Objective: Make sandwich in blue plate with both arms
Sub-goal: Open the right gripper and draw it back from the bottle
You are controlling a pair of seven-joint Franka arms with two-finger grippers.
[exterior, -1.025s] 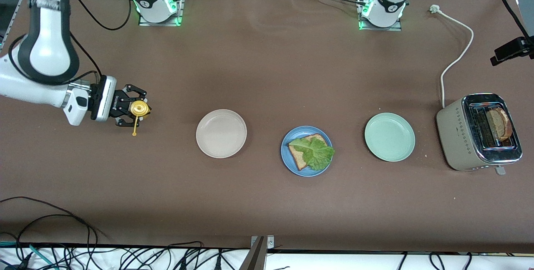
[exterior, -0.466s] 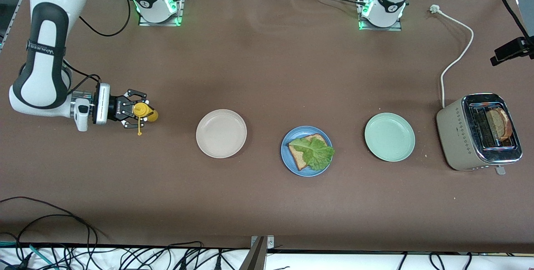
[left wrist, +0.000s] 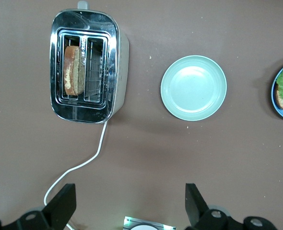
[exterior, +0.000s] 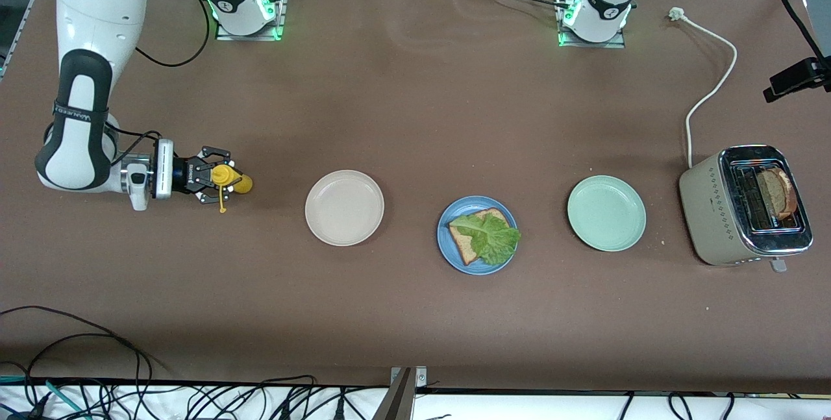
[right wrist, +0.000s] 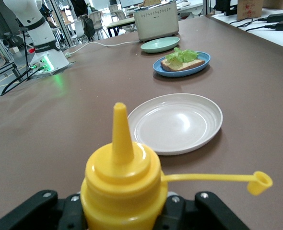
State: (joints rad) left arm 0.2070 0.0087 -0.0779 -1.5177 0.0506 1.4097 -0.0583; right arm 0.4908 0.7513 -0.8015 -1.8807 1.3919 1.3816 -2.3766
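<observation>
The blue plate (exterior: 483,267) sits mid-table with one bread slice (exterior: 466,241) and a lettuce leaf (exterior: 495,239) on top. A second bread slice (exterior: 777,191) stands in the toaster (exterior: 717,212). My right gripper (exterior: 217,181) is low at the right arm's end of the table, shut on a yellow squeeze bottle (exterior: 232,180) whose cap (right wrist: 259,182) hangs open on its strap. In the left wrist view my left gripper (left wrist: 130,201) is open and empty, high over bare table near the toaster (left wrist: 121,52) and the mint plate (left wrist: 193,87).
A beige-white plate (exterior: 344,207) lies between the bottle and the blue plate. A mint-green plate (exterior: 606,213) lies between the blue plate and the toaster. The toaster's white cord (exterior: 711,92) runs toward the left arm's base (exterior: 594,14).
My right arm has swung down and carried the yellow bottle lower and a little toward the beige-white plate. The plates, the food and the toaster have not moved.
</observation>
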